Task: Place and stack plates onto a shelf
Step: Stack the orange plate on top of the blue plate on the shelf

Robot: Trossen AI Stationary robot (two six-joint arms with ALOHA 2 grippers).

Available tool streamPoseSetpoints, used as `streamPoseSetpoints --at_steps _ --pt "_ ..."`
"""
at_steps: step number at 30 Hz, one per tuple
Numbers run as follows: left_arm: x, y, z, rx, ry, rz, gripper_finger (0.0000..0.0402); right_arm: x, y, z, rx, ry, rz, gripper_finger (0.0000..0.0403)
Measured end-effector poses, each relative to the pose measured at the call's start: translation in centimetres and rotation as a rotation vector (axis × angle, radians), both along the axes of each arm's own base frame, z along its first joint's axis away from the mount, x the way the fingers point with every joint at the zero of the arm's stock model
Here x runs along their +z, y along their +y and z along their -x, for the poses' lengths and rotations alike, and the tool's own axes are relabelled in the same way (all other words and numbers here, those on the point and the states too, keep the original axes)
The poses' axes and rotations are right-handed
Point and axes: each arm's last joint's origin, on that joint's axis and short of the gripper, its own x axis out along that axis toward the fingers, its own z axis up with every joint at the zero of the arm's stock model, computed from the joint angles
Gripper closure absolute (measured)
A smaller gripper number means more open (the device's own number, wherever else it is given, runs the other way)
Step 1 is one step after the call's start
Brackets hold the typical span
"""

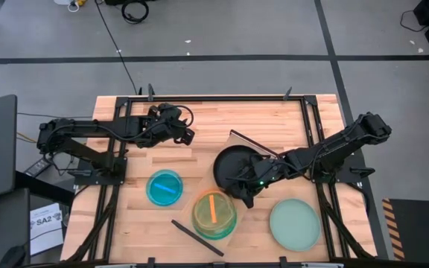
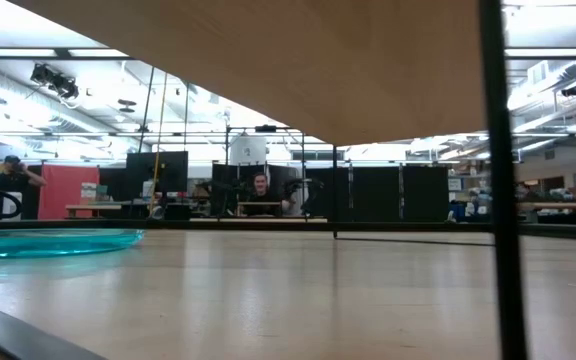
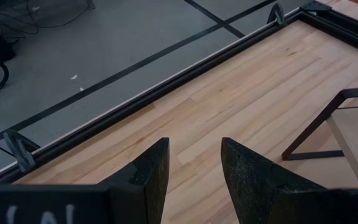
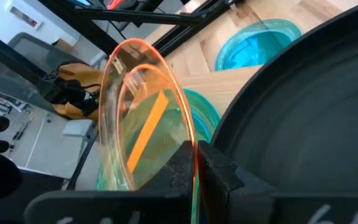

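Observation:
The shelf (image 1: pixel 198 238) is a raised light board lying slantwise on the table; the low view shows its underside (image 2: pixel 318 60). On it are a large black plate (image 1: pixel 233 165) and a green plate (image 1: pixel 214 216) with the orange plate (image 1: pixel 211 208) over it. My right gripper (image 1: pixel 239 195) is between these plates, shut on the orange plate (image 4: pixel 142 118). A blue plate (image 1: pixel 164 187) lies flat on the table left of the shelf, and the mint-green plate (image 1: pixel 295 223) lies to its right. My left gripper (image 3: pixel 194 162) hovers open over the table's far left part. My right gripper pinches the orange plate's rim (image 4: pixel 193 144) between its two fingers, on the side nearest the black plate (image 4: pixel 303 124). The fingers come slanting from the table's right side. The plate sits over the green plate (image 4: pixel 205 112); whether it is lifted clear I cannot tell.
Dark frame rails run along the table's far and side edges (image 3: pixel 166 93). A dark shelf leg (image 3: pixel 319 134) stands ahead of my left gripper. Bare planks lie between the blue plate (image 2: pixel 48 242) and the far edge. People sit in the room beyond (image 2: pixel 260 190).

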Motion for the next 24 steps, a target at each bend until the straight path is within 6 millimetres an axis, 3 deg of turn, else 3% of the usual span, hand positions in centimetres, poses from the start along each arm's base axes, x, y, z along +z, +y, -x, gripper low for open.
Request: streamPoseSetpoints --at_steps 11,24 --pt "0.00 0.00 0.00 0.000 0.001 0.000 0.0249 0.01 -0.01 0.00 -0.001 0.000 0.000 0.0363" --pt "0.00 0.00 0.00 0.000 0.001 0.000 0.0249 0.02 -0.01 0.01 0.000 -0.001 -0.001 0.0280"
